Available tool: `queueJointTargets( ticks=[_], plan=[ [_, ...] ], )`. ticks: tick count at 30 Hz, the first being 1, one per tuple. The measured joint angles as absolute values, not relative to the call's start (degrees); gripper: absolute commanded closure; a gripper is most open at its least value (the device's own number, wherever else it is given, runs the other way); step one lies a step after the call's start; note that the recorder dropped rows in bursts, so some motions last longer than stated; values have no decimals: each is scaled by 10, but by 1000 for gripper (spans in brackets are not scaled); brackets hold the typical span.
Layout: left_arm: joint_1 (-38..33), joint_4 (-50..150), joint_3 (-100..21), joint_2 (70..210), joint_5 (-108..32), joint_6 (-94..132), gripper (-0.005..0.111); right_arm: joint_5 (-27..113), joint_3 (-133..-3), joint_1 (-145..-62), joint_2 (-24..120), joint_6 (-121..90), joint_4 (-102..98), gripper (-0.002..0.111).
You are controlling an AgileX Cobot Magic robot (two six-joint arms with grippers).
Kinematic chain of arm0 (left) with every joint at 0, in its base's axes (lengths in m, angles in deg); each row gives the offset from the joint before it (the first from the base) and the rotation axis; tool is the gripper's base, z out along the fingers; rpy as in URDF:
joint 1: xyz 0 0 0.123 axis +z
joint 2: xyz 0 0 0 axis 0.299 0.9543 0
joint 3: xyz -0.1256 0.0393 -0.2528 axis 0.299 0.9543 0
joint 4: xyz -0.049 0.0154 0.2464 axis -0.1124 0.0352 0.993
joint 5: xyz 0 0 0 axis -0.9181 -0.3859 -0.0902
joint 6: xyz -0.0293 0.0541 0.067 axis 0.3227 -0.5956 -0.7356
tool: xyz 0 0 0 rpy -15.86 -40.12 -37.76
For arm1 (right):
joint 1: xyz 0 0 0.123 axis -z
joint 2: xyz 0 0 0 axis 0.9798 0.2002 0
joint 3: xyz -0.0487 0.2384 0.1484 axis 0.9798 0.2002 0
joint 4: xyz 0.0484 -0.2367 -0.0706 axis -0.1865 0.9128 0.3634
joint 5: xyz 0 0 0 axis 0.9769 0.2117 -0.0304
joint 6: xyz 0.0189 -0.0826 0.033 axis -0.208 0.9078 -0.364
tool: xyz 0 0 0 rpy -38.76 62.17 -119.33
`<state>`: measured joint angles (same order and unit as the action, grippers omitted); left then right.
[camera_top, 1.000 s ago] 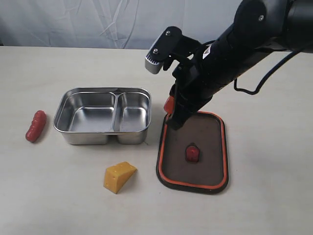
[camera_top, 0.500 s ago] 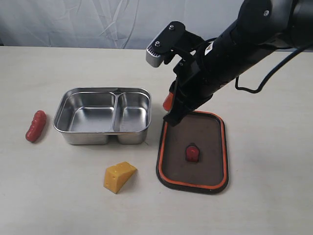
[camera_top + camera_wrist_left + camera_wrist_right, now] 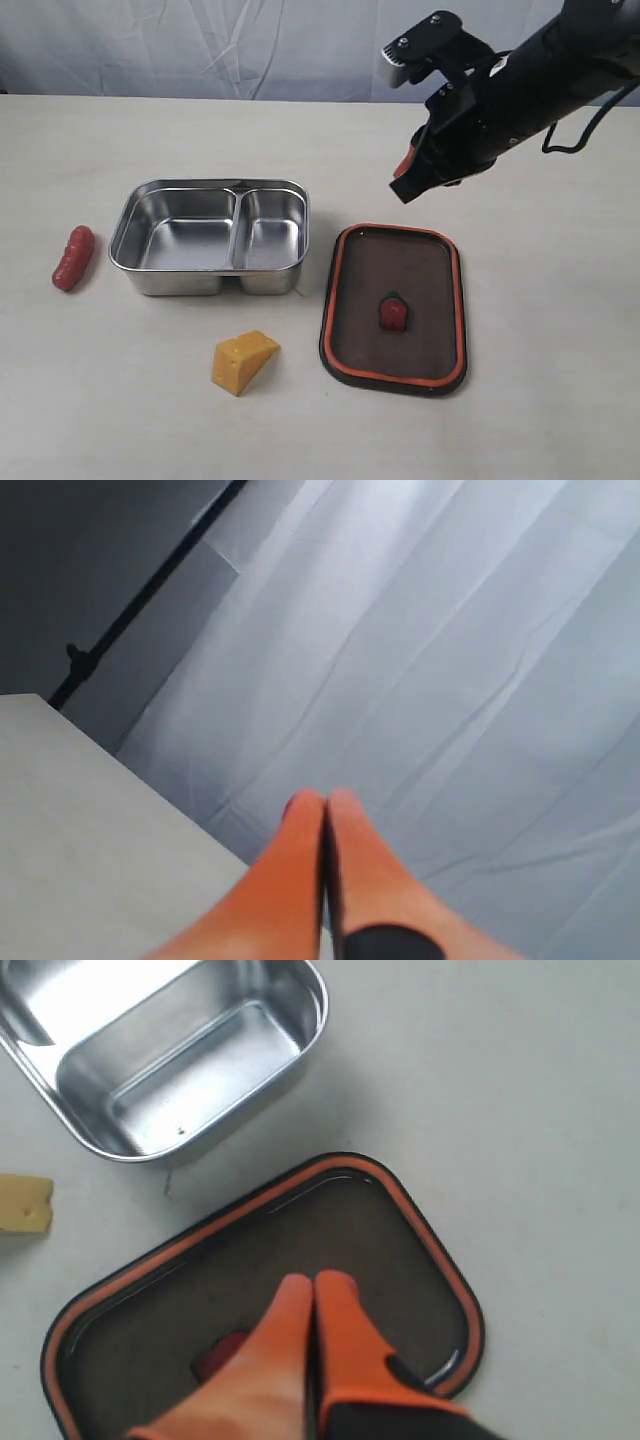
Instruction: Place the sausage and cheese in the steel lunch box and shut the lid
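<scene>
**Both hands pinched shut, food out on the surface**

The steel lunch box (image 3: 200, 280) sits open on the pale surface (image 3: 560, 330). It has two parts inside, a big one and a small one. The shine makes the bottom hard to read.

The sausage (image 3: 73, 257) lies on the surface at 9 o'clock from the box, near it but not touching. The cheese (image 3: 243, 361) sits at about 6 o'clock from the box, a little apart from it.

The lid (image 3: 430, 270) lies flat at about 4 o'clock from the box, just beside it. An orange ring runs round its edge and a small red tab (image 3: 393, 314) shows in the middle. The lid is dark and see-through, so I cannot tell which side faces up.

The right hand (image 3: 403, 177) hangs in the air at 12 o'clock from the lid, not touching it. Its two orange fingers (image 3: 290, 1305) are pressed together with nothing between them. In the right wrist view they cover part of the red tab, the box is cut off at the edge, and only a corner of the cheese shows.

The left hand (image 3: 325, 805) shows only in its own wrist view. Its fingers are pinched tight too, holding nothing. Behind it are a blurry grey curtain (image 3: 480, 630) and a bit of surface.
</scene>
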<state>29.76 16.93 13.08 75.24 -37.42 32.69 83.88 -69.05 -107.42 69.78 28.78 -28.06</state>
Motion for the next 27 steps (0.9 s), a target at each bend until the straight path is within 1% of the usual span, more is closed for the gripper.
queueJointTargets(
  ticks=[3,9,10,11,13,17,18,20,21,23,24,25,27],
  plan=[
    [298,226,42,862,-439,324,107,838,-691,-1061,697,288,-288,108],
    [298,379,-152,1134,-578,317,107,835,-691,-1056,697,286,-293,108],
    [298,399,-184,1182,-606,316,107,835,-691,-1056,697,286,-293,108],
    [298,425,-237,1264,-661,312,107,835,-691,-1056,697,286,-293,108],
    [298,438,-308,1374,-736,283,107,835,-691,-1056,697,286,-293,108],
    [298,387,-391,1495,-885,184,106,835,-691,-1056,697,286,-293,108],
    [298,368,-399,1514,-903,165,100,835,-691,-1056,697,286,-293,108],
    [298,310,-406,1557,-932,113,84,835,-691,-1056,697,286,-293,108],
    [298,286,-407,1571,-937,92,72,835,-691,-1056,697,286,-293,108],
    [298,239,-407,1601,-944,56,56,839,-691,-1056,697,286,-293,108],
    [298,228,-407,1614,-944,47,52,841,-691,-1056,697,285,-293,108],
    [298,224,-407,1626,-943,39,49,846,-691,-1056,697,285,-293,108],
    [298,213,-407,1657,-942,33,49,854,-691,-1056,697,285,-293,108]
  ],
)
